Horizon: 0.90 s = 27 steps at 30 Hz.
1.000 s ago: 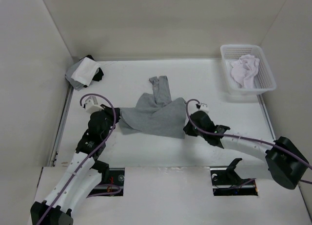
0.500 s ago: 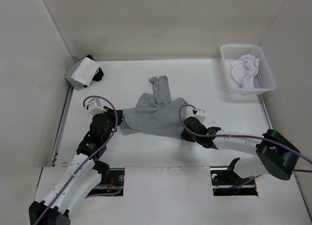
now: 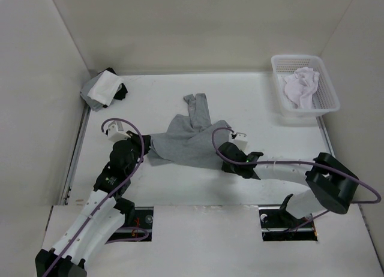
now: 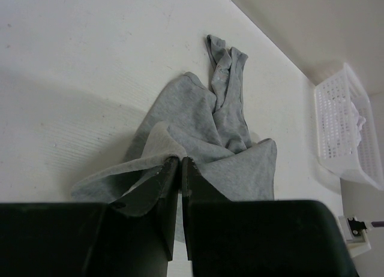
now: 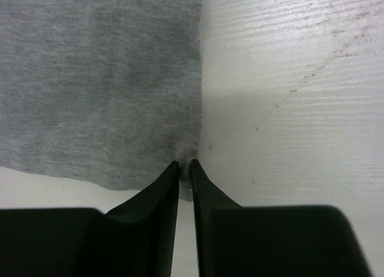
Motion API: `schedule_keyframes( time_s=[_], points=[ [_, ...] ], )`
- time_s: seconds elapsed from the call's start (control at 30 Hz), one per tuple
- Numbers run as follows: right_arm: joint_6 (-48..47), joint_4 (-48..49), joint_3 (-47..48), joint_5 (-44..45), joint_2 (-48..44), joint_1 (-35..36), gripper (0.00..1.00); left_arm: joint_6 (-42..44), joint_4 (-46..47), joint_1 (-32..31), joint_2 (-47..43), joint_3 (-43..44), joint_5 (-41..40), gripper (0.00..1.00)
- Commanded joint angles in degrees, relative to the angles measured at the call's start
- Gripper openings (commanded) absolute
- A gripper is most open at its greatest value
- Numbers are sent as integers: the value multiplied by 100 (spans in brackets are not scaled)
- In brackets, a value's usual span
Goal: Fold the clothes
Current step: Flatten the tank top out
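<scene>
The clothes in play are a grey T-shirt (image 3: pixel 189 142) lying crumpled mid-table, one sleeve stretched toward the back. My left gripper (image 3: pixel 146 146) is at its left edge. In the left wrist view the left gripper (image 4: pixel 180 160) is shut on a raised fold of the T-shirt (image 4: pixel 204 118). My right gripper (image 3: pixel 223 154) sits at the shirt's near right corner. In the right wrist view the right gripper (image 5: pixel 185 164) has its jaws almost together, with the hem corner of the T-shirt (image 5: pixel 102 79) pinched between the tips.
A white basket (image 3: pixel 327 100) holding white clothes (image 3: pixel 302 88) stands at the back right, and also shows as the basket (image 4: pixel 336 127) in the left wrist view. A small pile of grey, white and black garments (image 3: pixel 103 88) lies in the back left corner. Walls enclose the table.
My right gripper came down to the table at the shirt's near right corner, opened, then closed on the hem. The left gripper stayed shut on its fold, shifting only slightly.
</scene>
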Motion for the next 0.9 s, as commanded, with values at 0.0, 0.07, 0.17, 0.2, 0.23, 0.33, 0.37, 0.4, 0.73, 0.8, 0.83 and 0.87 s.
schedule_keyframes(
  time_s=[0.0, 0.07, 0.17, 0.2, 0.23, 0.33, 0.37, 0.4, 0.73, 0.8, 0.83, 0.87],
  points=[
    [-6, -369, -45, -162, 225, 55, 15, 70, 233, 45, -43, 22, 19, 4],
    [47, -334, -97, -110, 120, 55, 6, 79, 233, 54, -43, 31, 19, 4],
    [161, -333, -221, 293, -668, 55, 0, 62, 276, 80, -17, 110, 19, 4],
    [144, -394, -203, 504, -1072, 64, 0, 44, 285, 97, -17, 197, 19, 4],
    [118, -499, -160, 662, -1537, 142, 0, 27, 303, 115, -34, 285, 10, 3],
    [-163, -1192, 392, 1216, -2978, 353, 0, -26, 426, 98, -87, 837, -33, 2],
    [-312, -1447, 690, 1427, -3375, 449, 0, -35, 452, 89, -122, 1083, -68, 2],
    [-513, -1702, 1076, 1664, -3700, 555, 0, -26, 470, 89, -165, 1347, -121, 2],
    [-4166, -1488, 5612, 4091, -3415, 2505, 0, 808, 1059, 97, 106, 4308, -578, 1],
    [-5212, -681, 6166, 4127, -3151, 2630, 0, 957, 1076, 150, 316, 4862, -692, 1],
    [-5687, -293, 6386, 4092, -3028, 2656, 0, 1010, 1076, 176, 422, 5100, -745, 1],
    [-6127, 41, 6597, 4092, -2905, 2691, 0, 1046, 1076, 194, 519, 5311, -746, 1]
  ],
)
